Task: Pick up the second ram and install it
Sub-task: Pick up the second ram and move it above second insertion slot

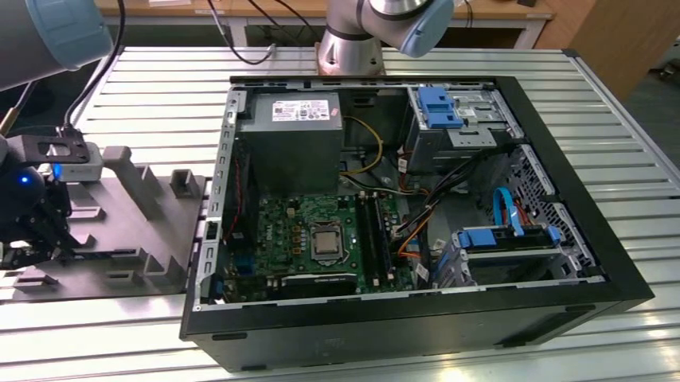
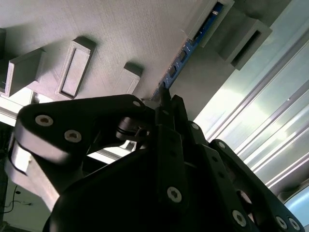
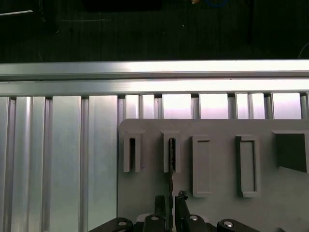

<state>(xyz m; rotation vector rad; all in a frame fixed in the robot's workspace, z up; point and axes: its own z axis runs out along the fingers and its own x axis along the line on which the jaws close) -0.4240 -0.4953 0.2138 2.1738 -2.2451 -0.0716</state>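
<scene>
second ram [image 2: 181,58] stands on its thin edge on the grey fixture plate [image 2: 120,34]. its far end sits in one of the plate's slotted posts [image 2: 212,19]. in the first wrist view the second ram [image 3: 172,159] shows edge-on as a thin dark line running out of a post slot toward the claw [image 3: 171,205]. claw [image 2: 164,104] is pinched onto the near end of the stick, one finger [image 3: 182,203] on each flat face, almost no gap. in the exterior view the claw [image 1: 27,239] is low over the fixture plate [image 1: 127,199], at the plate's end farthest from the open computer case [image 1: 627,278]. plate lies on the slatted metal worktop [image 1: 159,87], case just beside it.
</scene>
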